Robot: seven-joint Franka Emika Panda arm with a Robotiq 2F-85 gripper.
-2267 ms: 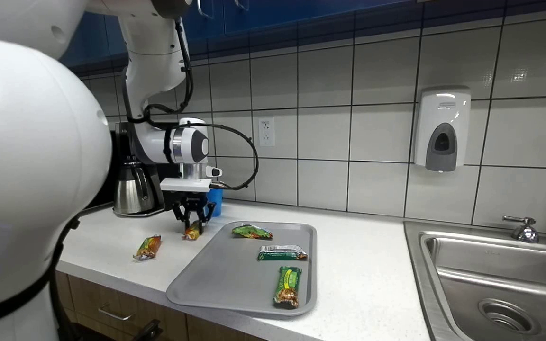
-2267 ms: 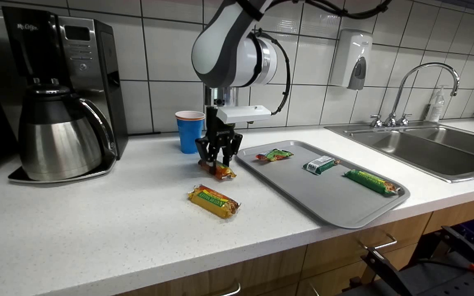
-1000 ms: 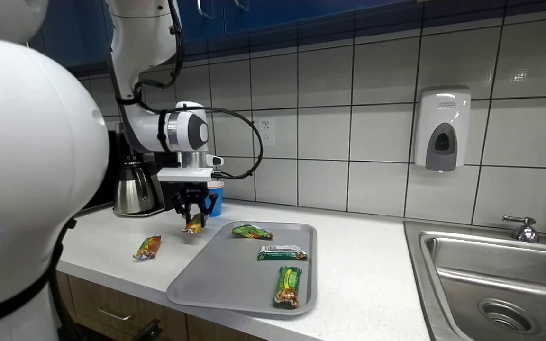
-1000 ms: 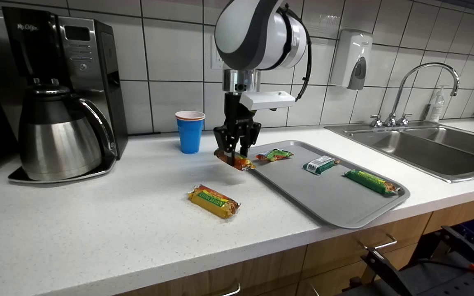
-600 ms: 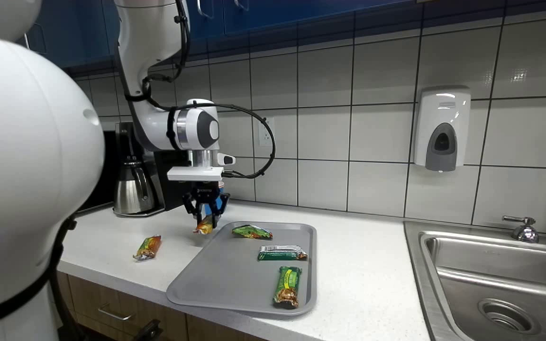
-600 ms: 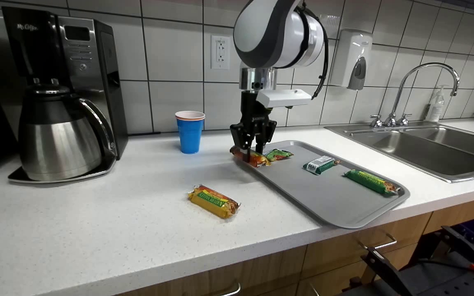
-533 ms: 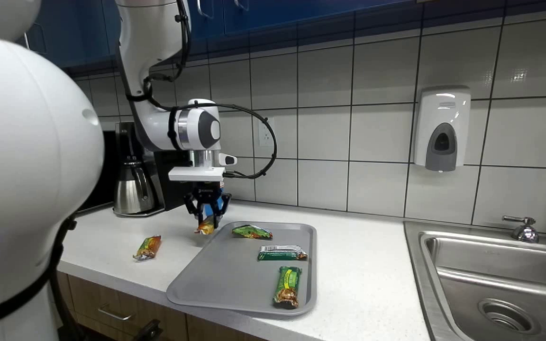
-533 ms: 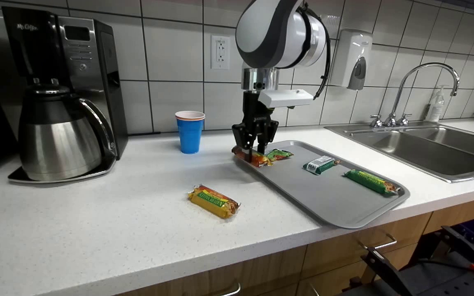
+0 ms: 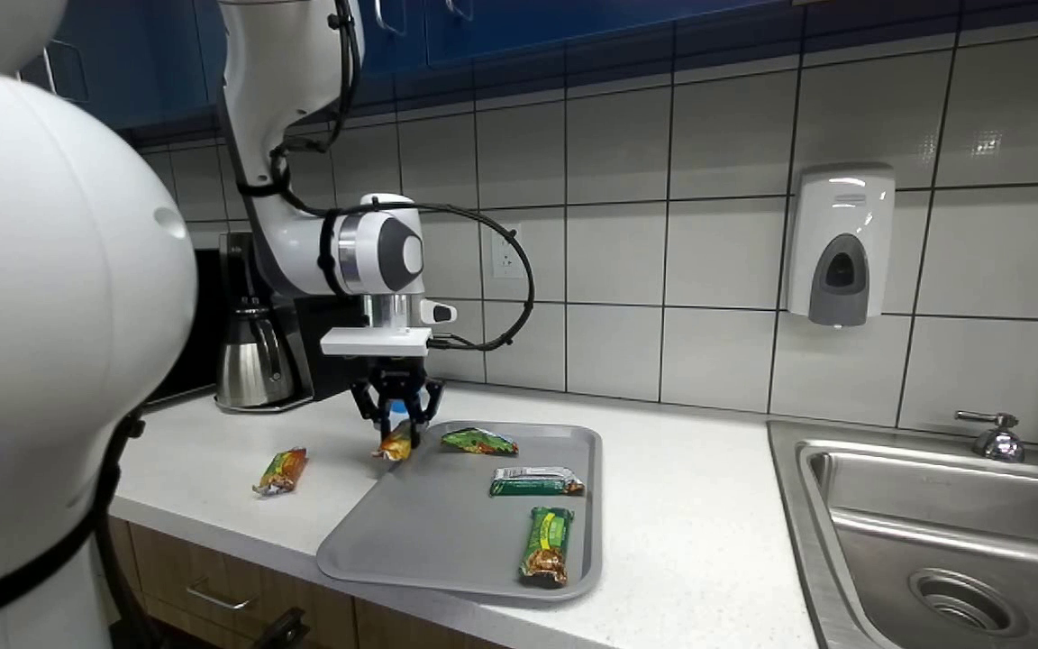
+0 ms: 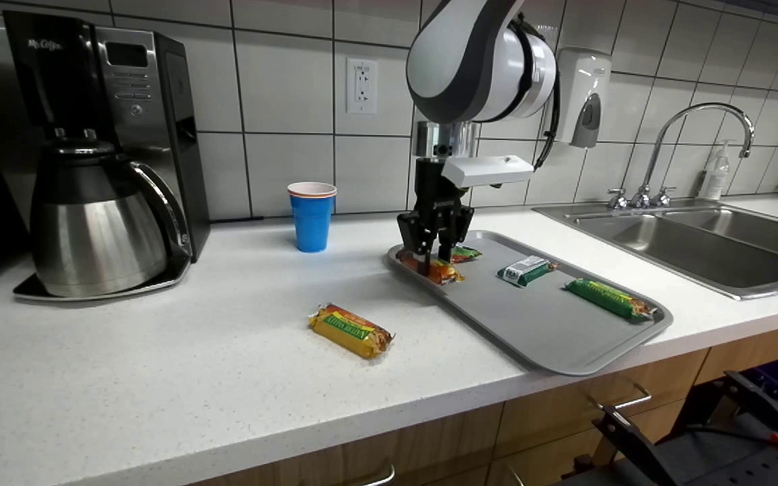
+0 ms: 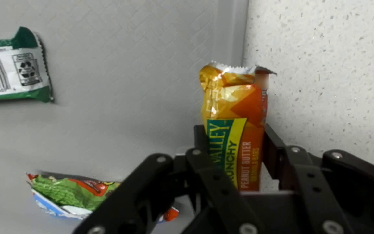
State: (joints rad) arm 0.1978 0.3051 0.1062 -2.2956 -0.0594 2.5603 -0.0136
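Observation:
My gripper [image 11: 236, 139] is shut on an orange-yellow granola bar [image 11: 234, 104], with a finger along each long side. In both exterior views the gripper [image 9: 400, 436] [image 10: 435, 260] points straight down at the back left edge of the grey tray [image 9: 447, 527]. The held bar [image 10: 446, 273] is low over the tray's rim; whether it touches the tray I cannot tell. Beside it on the tray lies a green-and-red wrapped snack [image 9: 479, 441], partly hidden by the gripper in an exterior view. A green-and-white bar [image 9: 537, 482] and a green bar [image 9: 546, 545] also rest there.
A second orange-yellow bar [image 10: 350, 331] lies on the white counter [image 10: 213, 378]. A blue cup [image 10: 312, 223] and a coffee maker with steel carafe [image 10: 98, 233] stand behind and to the left. The sink [image 9: 942, 541] is on the far side of the tray.
The bar was on the counter at first. My gripper lifted it, carried it rightward to the tray's edge, and has just come down lower with it. The other snacks stayed put.

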